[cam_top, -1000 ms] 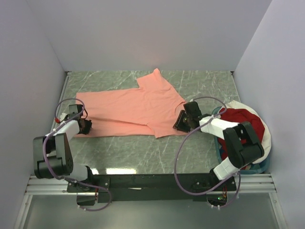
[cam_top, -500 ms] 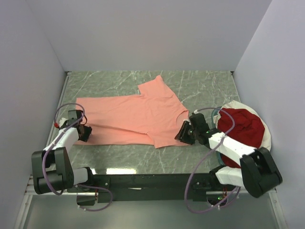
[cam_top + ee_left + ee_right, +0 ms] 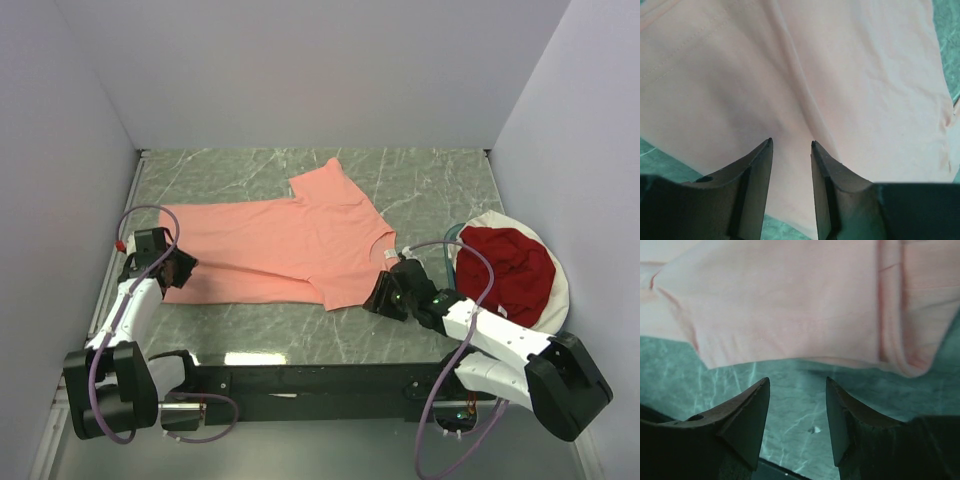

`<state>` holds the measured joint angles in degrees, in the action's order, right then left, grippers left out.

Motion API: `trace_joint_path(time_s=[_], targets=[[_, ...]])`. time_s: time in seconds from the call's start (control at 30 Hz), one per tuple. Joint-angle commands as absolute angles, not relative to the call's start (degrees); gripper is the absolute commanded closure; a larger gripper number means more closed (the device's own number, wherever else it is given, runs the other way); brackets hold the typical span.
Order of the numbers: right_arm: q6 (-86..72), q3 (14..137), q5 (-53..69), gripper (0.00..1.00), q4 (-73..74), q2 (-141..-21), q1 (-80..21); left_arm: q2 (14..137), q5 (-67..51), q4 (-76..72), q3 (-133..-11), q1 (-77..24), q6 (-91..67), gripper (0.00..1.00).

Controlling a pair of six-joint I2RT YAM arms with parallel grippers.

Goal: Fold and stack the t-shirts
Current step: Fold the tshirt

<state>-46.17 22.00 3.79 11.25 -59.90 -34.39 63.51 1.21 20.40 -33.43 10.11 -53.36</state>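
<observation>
Left fingers [image 3: 752, 185] spread, nothing between them, over the hem end of the salmon-pink t-shirt [image 3: 280, 245]. Right fingers [image 3: 745, 415] spread too, above the counter [image 3: 790, 385] just beside the collar edge.

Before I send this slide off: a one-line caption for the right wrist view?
Open right gripper over the green marble table, nothing between its jaws, just short of the edge of the salmon-pink t-shirt.
</observation>
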Motion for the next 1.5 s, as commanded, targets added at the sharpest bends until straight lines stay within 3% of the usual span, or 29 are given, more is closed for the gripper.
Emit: trace_joint_path(time_s=[0.0,0.3,0.9,1.13,1.47], targets=[[-47.9,22.0,-2.4,0.45,10.6,-58.7,-34.8,61.4,-1.2,19.2,-34.5,10.4,-50.6,0.57],[-47.9,24.8,-7.5,0.46,17.0,-53.1,-34.7,61.2,-2.5,19.0,-33.7,10.3,-49.8,0.58],[-44.1,26.5,-8.1,0.46,14.4,-59.5,-27.9,62.2,-2.8,18.9,-33.7,10.3,-49.4,0.57],[-44.6,26.8,-7.5,0.48,15.3,-56.4,-27.9,62.2,-2.5,19.3,-34.0,10.3,-49.3,0.57],[-44.4,26.8,-7.6,0.55,13.0,-61.6,-27.9,62.3,-2.5,19.2,-33.7,10.3,-49.5,0.57]])
